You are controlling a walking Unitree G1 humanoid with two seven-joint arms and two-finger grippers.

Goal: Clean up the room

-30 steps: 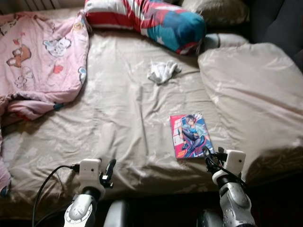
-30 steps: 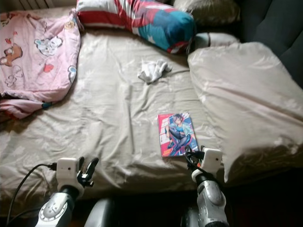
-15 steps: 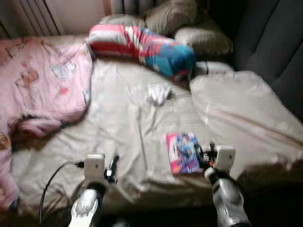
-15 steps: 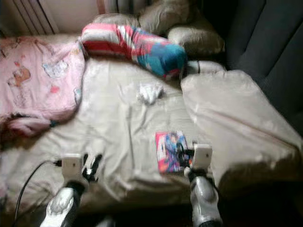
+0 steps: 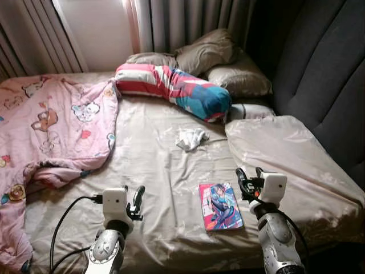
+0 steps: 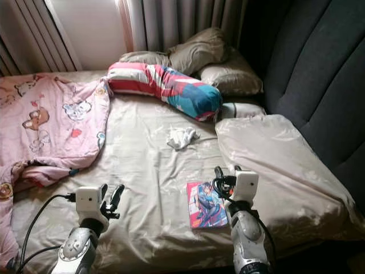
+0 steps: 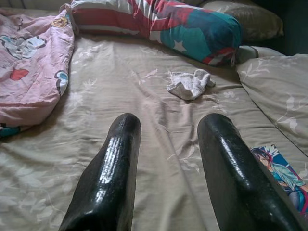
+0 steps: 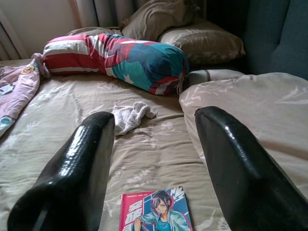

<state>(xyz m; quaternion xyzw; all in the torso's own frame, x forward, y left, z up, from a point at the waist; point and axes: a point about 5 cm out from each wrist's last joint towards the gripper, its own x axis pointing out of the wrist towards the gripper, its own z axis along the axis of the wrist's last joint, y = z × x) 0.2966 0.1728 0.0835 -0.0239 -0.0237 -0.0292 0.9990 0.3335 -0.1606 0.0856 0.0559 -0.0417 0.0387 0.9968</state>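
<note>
A colourful comic book lies flat on the beige bed sheet near the front edge. A crumpled white cloth sits further up the bed, below a striped red, white and blue bolster. A pink cartoon blanket is bunched over the left side. My right gripper hovers open just right of the book, with the book below its fingers. My left gripper is open over bare sheet at the front left, empty, and faces the cloth.
Several beige pillows lean at the head of the bed under grey curtains. A folded beige duvet covers the right side. A dark padded headboard runs along the right. A black cable trails from my left arm.
The camera has tilted up, so the pillows, curtains and headboard have come into view. The blur has gone. Both grippers stay open near the bed's front edge.
</note>
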